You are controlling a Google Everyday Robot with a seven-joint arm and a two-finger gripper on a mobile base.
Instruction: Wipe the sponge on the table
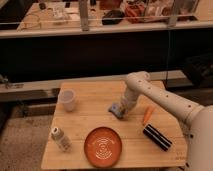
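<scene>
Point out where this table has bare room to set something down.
Bare table lies between the white cup and the sponge, forward to the orange plate. The back strip behind the cup is free too. Crowded on the right: the gripper at the sponge, with the carrot piece and black cylinder close by.

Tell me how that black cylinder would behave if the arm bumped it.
The black cylinder lies on its side, so it would probably roll if pushed sideways. It sits near the table edge, so a push might send it off. The gripper is at the sponge, apart from it.
</scene>
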